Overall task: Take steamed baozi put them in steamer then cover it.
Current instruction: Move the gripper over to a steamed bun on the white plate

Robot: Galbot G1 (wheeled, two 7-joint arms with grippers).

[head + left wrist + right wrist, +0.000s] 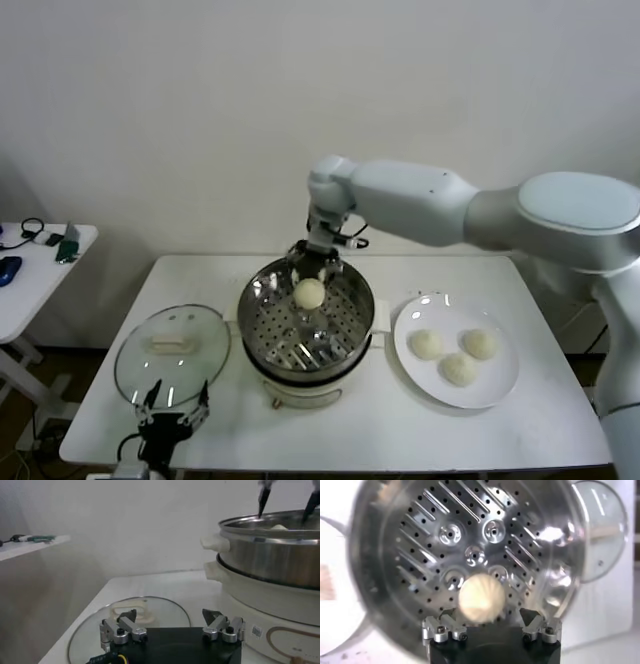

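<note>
The right gripper (pixel 312 268) is held over the steamer (pixel 262 290), its jaws wide apart, and one bun (pixel 309 293) is seen just below it, not pinched. Three buns (pixel 458 369) are left on the plate (pixel 415 313). The left gripper (pixel 172 412) is parked open by the lid (pixel 172 354), which lies flat on the table (pixel 380 430).

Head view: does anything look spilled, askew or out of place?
Nothing stands out. One bun is at the steamer, below the open right gripper; three buns sit on the plate. The glass lid lies flat beside the pot, near the open left gripper.
</note>
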